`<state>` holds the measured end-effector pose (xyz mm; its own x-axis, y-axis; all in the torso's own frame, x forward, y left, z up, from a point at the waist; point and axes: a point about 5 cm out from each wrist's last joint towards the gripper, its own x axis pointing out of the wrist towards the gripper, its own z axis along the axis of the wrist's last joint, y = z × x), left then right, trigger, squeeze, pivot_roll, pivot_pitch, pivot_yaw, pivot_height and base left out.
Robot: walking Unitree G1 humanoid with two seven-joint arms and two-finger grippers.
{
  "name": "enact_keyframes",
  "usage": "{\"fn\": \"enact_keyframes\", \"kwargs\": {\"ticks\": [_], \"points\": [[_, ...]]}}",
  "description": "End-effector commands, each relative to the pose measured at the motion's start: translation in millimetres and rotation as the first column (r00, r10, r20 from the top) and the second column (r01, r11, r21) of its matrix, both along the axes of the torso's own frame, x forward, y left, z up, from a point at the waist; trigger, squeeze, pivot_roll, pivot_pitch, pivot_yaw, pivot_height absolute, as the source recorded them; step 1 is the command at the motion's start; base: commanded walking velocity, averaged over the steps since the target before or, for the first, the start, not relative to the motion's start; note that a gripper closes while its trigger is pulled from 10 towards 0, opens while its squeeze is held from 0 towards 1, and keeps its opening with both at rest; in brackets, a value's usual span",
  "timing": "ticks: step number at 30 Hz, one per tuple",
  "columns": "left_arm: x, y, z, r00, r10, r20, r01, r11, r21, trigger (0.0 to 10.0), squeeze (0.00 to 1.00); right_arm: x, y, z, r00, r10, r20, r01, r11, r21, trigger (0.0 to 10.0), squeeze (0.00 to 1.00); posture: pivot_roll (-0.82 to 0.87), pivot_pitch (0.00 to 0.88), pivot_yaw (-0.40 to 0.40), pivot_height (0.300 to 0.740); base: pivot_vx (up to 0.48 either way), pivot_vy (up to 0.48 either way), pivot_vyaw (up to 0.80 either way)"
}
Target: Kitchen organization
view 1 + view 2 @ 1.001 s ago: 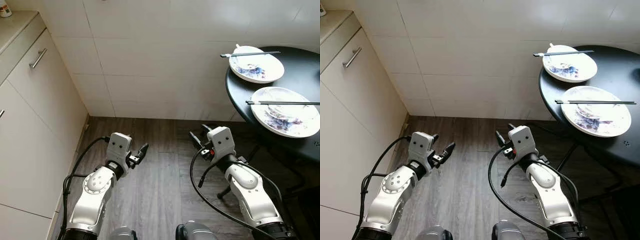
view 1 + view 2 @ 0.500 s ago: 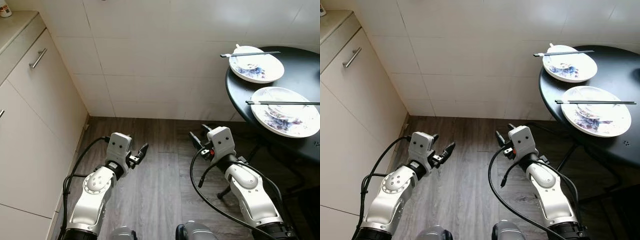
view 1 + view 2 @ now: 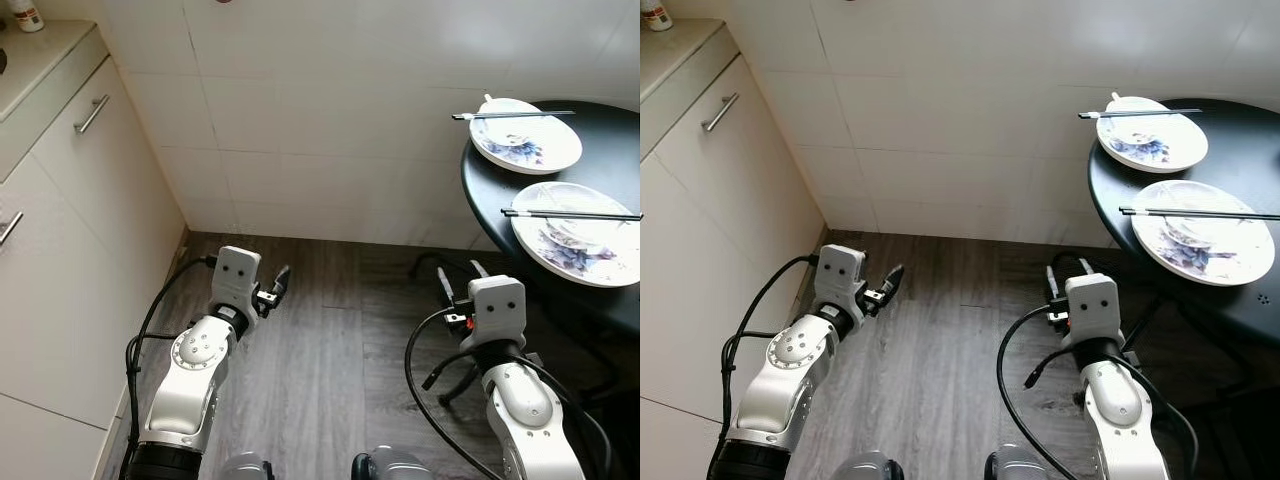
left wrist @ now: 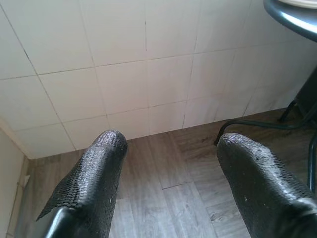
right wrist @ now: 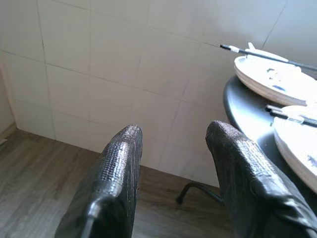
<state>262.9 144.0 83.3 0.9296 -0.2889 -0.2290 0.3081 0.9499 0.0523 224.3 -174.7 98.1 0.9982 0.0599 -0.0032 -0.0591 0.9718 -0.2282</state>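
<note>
Two white plates with blue patterns sit on a round black table [image 3: 612,128] at the right: a far plate [image 3: 525,148] and a near plate [image 3: 578,232]. A pair of black chopsticks [image 3: 512,115] lies across the far plate, and another pair [image 3: 570,214] across the near one. My left gripper [image 3: 277,285] hangs low over the wood floor, open and empty, its fingers [image 4: 99,168] pointing at the tiled wall. My right gripper [image 3: 458,278] is open and empty below the table's left edge. In the right wrist view its fingers [image 5: 121,163] frame the tiled wall and floor, with the table rim and plates off to the right.
Cream cabinets [image 3: 70,230] with metal handles [image 3: 90,113] run along the left, with a small bottle [image 3: 27,14] on the countertop. A white tiled wall [image 3: 330,120] stands ahead. The table's black legs [image 4: 257,123] stand on the grey wood floor [image 3: 320,380].
The view has shifted a little, bringing more of the cabinets into frame. My right arm has swung right and drawn back toward me. The left arm has turned slightly forward.
</note>
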Motion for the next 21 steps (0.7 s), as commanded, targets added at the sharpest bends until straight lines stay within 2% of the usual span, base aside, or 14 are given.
{"fn": "enact_keyframes", "kwargs": {"ticks": [1,4,6,9,14,15,19,21], "points": [[-3.1,0.1,1.9,1.000,-0.014,-0.005,0.014,1.000,0.015,10.0,0.00,7.2,-1.4,8.4,0.999,0.014,0.048,-0.011,0.999,-0.050,10.0,0.00,0.03,0.000,-0.015,0.740,0.000,0.000,0.00],[-4.7,0.1,2.3,1.000,-0.027,-0.008,0.028,0.999,0.021,10.0,0.00,17.0,0.6,13.4,0.995,0.051,0.084,-0.043,0.995,-0.094,10.0,0.00,0.04,0.000,-0.006,0.740,0.000,0.000,0.00],[-4.5,-0.7,1.8,1.000,-0.027,-0.011,0.028,0.999,0.029,10.0,0.00,31.3,7.7,18.1,0.988,0.101,0.118,-0.087,0.989,-0.119,10.0,0.00,0.06,0.000,-0.009,0.740,0.000,0.000,0.00],[-4.5,-1.6,2.5,0.999,-0.032,-0.004,0.032,0.999,0.036,10.0,0.00,40.8,15.9,17.2,0.983,0.140,0.122,-0.125,0.984,-0.123,10.0,0.00,0.07,0.000,-0.012,0.740,0.000,0.000,0.00],[-5.0,-0.4,4.1,0.999,-0.022,0.029,0.020,0.998,0.051,10.0,0.00,44.3,25.8,11.8,0.978,0.177,0.111,-0.163,0.979,-0.125,10.0,0.00,0.09,0.000,-0.021,0.740,0.000,0.000,0.00],[-6.7,-1.5,3.9,0.998,-0.034,0.045,0.031,0.996,0.081,10.0,0.00,42.8,26.6,8.3,0.978,0.178,0.109,-0.165,0.979,-0.124,10.0,0.00,0.09,0.000,-0.023,0.740,0.000,0.000,0.00],[-7.1,-2.5,4.8,0.997,-0.045,0.061,0.041,0.997,0.062,10.0,0.00,41.2,26.6,4.9,0.978,0.176,0.110,-0.162,0.979,-0.124,10.0,0.00,0.08,0.000,-0.021,0.740,0.000,0.000,0.00],[-0.8,-0.6,7.0,0.997,-0.023,0.072,0.020,0.999,0.043,10.0,0.00,43.3,25.0,1.8,0.984,0.155,0.087,-0.143,0.982,-0.127,10.0,0.00,0.08,0.000,-0.019,0.740,0.000,0.000,0.00]]}}
